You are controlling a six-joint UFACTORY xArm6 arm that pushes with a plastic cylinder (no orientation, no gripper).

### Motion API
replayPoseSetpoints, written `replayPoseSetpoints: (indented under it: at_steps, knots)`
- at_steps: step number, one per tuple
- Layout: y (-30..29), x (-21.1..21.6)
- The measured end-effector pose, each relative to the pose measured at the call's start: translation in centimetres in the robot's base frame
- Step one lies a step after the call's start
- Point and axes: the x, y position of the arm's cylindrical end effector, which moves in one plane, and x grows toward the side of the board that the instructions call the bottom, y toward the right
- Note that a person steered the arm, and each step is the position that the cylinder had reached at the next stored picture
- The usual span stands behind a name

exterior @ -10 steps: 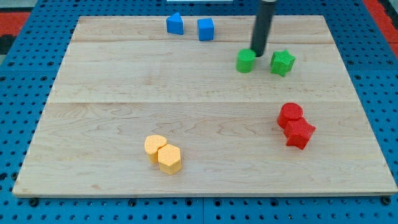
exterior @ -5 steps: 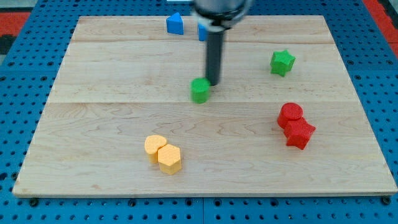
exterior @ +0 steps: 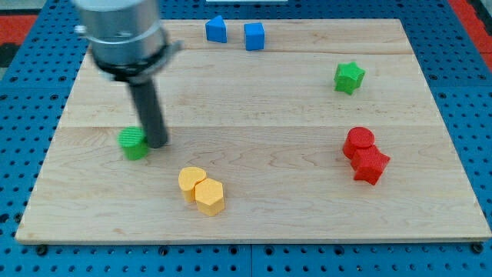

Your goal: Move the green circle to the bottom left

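Observation:
The green circle lies on the wooden board at the view's left, a little below mid-height. My tip touches its right side, the dark rod rising up and left to the arm's grey body at the view's top left. The rod hides the circle's right edge.
A yellow heart and a yellow hexagon sit together right of and below the green circle. A green star is at upper right. A red circle and red star are at right. Two blue blocks are at top.
The green circle has slid from the upper right, through the middle, down and left to the board's left side, with my tip moving along on its right side. Other blocks have not moved.

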Motion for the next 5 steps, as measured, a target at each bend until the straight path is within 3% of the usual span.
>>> replayPoseSetpoints:
  at_steps: [2,3,4,5]
  knots:
    - [-4.1,-1.7]
    - [-7.7,4.8]
    - [-7.1,3.9]
    - [0.8,-1.6]
